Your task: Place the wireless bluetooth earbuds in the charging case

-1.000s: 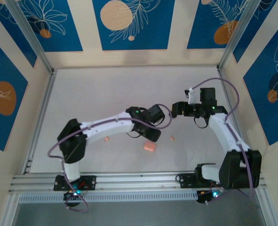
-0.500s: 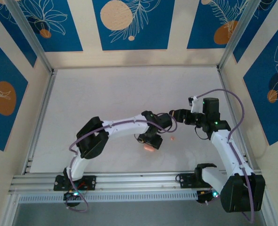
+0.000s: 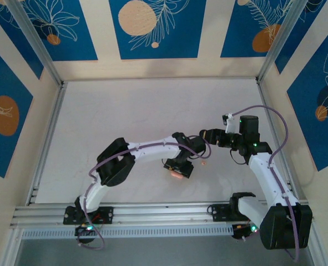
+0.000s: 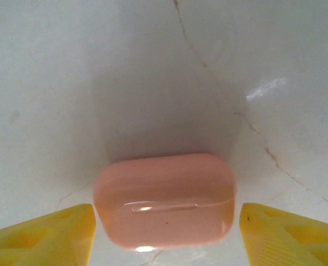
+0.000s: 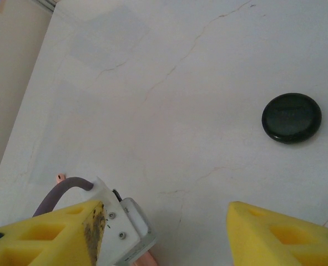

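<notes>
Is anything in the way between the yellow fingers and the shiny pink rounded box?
No, nothing visible is. The rounded glossy pink charging case lies on the white table, right between the left gripper's two open yellow fingers, with nothing else between them. Its lid looks shut, though.

I am wearing white shells and black joint housings on my left arm [image 3: 152, 148] and right arm [image 3: 269, 174], each trailing a purple cable [image 5: 66, 182]. Yellow wedge fingers [image 4: 47, 235] are tipping my left end effector [image 4: 167, 210] and right end effector [image 5: 166, 209]; screws [image 5: 112, 215] are dotting a white bracket [image 5: 129, 228].
</notes>
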`<action>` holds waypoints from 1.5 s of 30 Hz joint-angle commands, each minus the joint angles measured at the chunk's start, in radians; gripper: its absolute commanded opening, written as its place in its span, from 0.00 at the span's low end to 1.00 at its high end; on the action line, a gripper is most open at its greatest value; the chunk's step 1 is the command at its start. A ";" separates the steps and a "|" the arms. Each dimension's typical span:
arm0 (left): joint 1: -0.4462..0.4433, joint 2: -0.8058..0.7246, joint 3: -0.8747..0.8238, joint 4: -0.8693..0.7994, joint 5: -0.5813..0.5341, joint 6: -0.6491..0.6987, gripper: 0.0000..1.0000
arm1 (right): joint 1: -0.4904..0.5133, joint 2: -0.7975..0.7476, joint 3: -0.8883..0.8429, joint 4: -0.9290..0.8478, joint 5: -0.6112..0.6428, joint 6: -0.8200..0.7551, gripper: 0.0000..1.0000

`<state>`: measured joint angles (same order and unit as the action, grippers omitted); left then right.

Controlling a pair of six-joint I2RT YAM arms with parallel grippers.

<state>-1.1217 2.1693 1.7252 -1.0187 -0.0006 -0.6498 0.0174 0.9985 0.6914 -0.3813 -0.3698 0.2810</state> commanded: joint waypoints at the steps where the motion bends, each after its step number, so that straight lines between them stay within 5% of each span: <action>1: -0.007 0.041 0.028 -0.056 0.009 -0.012 0.66 | -0.001 -0.008 -0.010 -0.003 -0.049 -0.017 0.60; 19: -0.008 0.065 0.025 -0.075 -0.007 -0.002 0.72 | 0.000 -0.075 -0.012 -0.043 -0.042 -0.037 0.59; 28: -0.007 0.017 -0.007 -0.054 -0.050 0.051 0.62 | -0.001 -0.099 -0.014 -0.054 -0.066 -0.015 0.58; 36: -0.002 -0.148 -0.194 0.108 -0.132 0.207 0.53 | -0.007 -0.113 -0.028 -0.107 -0.069 0.029 0.55; 45: 0.012 -0.448 -0.566 0.533 -0.120 0.531 0.50 | -0.015 -0.044 -0.002 -0.195 -0.179 0.039 0.55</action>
<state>-1.1191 1.7939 1.2350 -0.6632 -0.1131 -0.2661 0.0063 0.9314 0.6735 -0.5133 -0.4652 0.3084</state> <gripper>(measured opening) 0.554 0.548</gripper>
